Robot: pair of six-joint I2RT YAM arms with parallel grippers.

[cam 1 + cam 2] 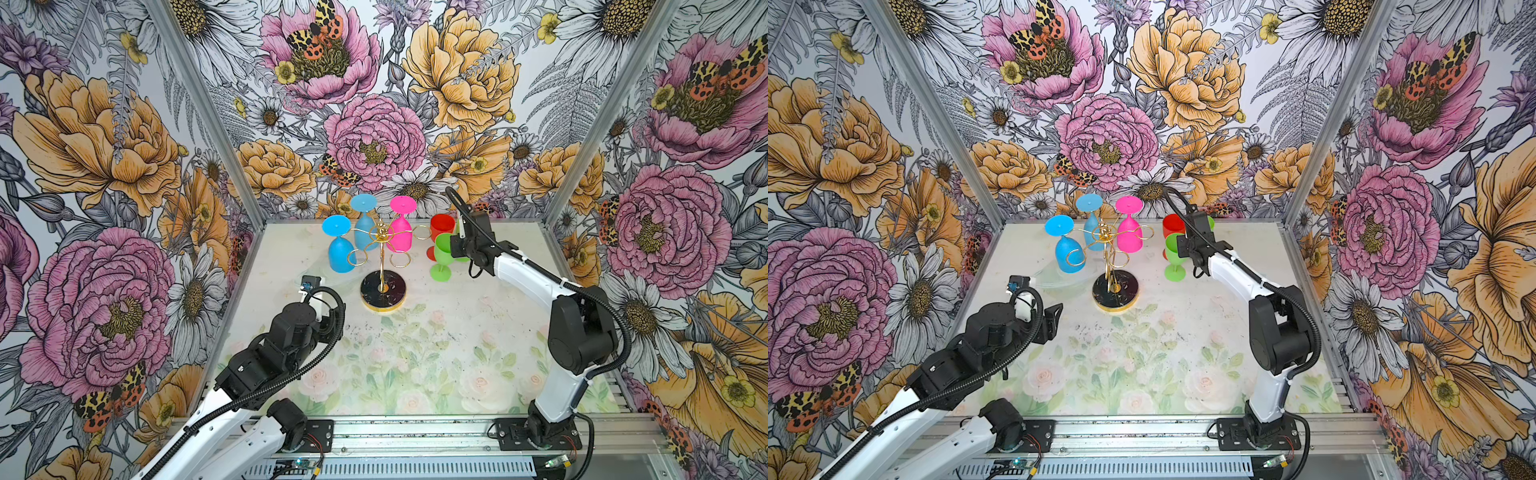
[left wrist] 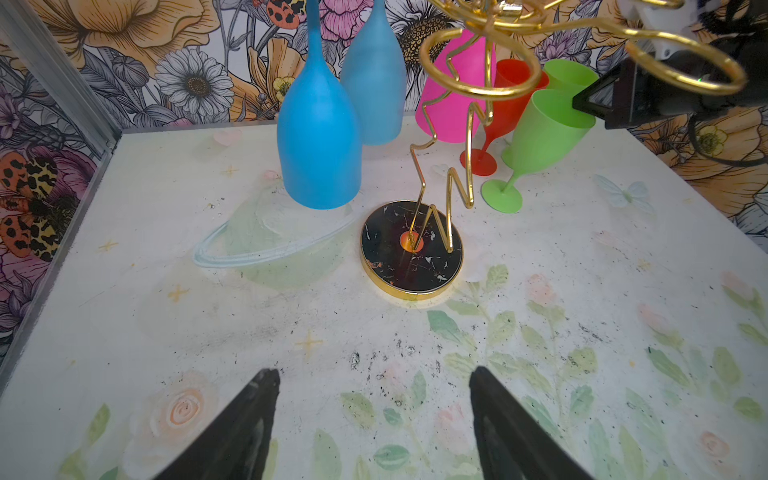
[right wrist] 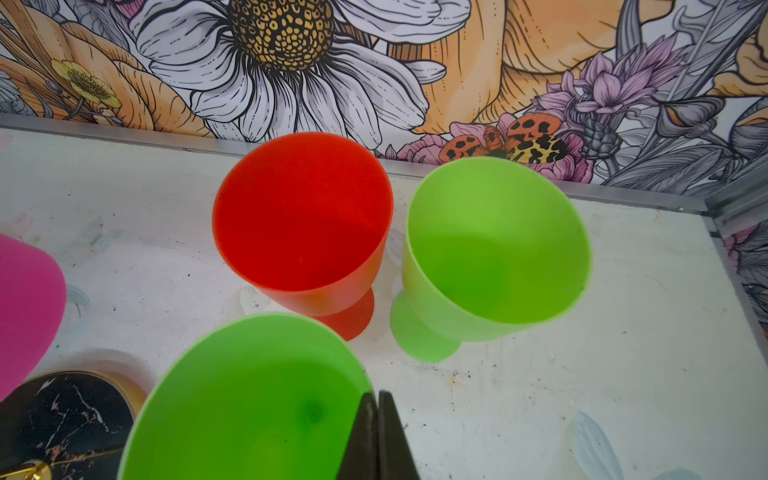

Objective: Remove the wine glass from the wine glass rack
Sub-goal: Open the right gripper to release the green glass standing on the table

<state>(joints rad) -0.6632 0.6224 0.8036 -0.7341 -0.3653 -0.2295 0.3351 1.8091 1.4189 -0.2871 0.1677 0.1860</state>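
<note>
The wine glass rack (image 1: 382, 291) stands mid-table, a gold wire stand on a round black gold-rimmed base (image 2: 411, 249). Hanging upside down from its loops are two blue wine glasses (image 1: 341, 253) (image 1: 365, 226) and a pink one (image 1: 401, 232). To the right of the rack, a green wine glass (image 1: 442, 249) leans with its foot (image 2: 500, 199) down at the table. My right gripper (image 3: 377, 395) is shut on its rim, one finger inside the bowl and one outside. My left gripper (image 2: 374, 374) hovers open and empty over the table, short of the rack's base.
A red glass (image 3: 303, 216) and a second green glass (image 3: 494, 249) stand upright behind the held one, close to the back wall. A ringed planet is printed on the table top under the near blue glass. Three rack loops (image 2: 685, 70) hang without glasses.
</note>
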